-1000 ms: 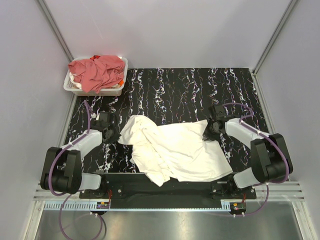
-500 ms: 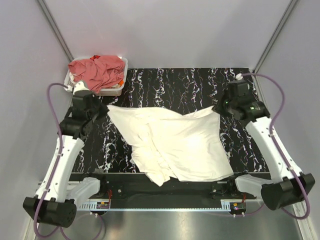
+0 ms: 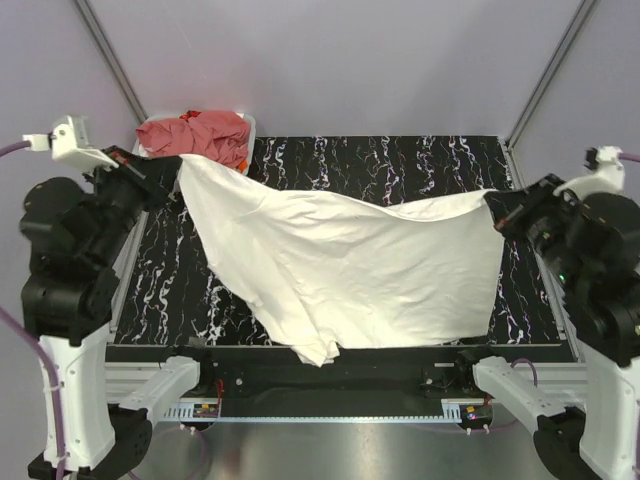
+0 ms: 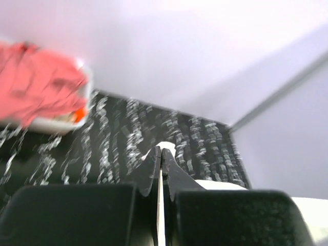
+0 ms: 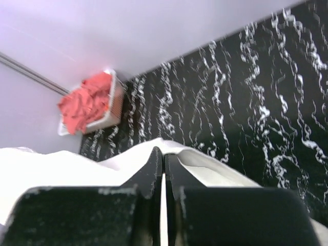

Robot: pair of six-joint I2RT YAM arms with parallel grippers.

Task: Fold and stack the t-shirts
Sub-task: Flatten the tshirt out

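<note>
White shirt [image 3: 340,270] hung spread in the air between the two arms. Its top edge ran from the left gripper [image 3: 168,170], beside the basket [image 3: 249,124], across to the right gripper [image 3: 498,212] over the right side of the table [image 3: 400,160]. That edge sagged in the middle, and the lower part bunched into a drooping fold that reached the table's near edge. The red shirts [image 3: 195,138] lay heaped in the basket. Risks, as judged: each pinch took only a small bit of thin cloth at a corner, so a sharp pull apart could slip one corner free and drop that side in a heap. The bunched lower fold might land doubled under when the cloth is laid down, spoiling a flat spread. The left corner hung close to the basket and could snag the red heap. Fingers: both wrist views showed the jaws pressed nearly together, only a thin slit between them, with white cloth at the tips. The left fingers [image 4: 151,166] were clamped on one corner and the right fingers [image 5: 152,164] on the other, and neither touched anything else.
</note>
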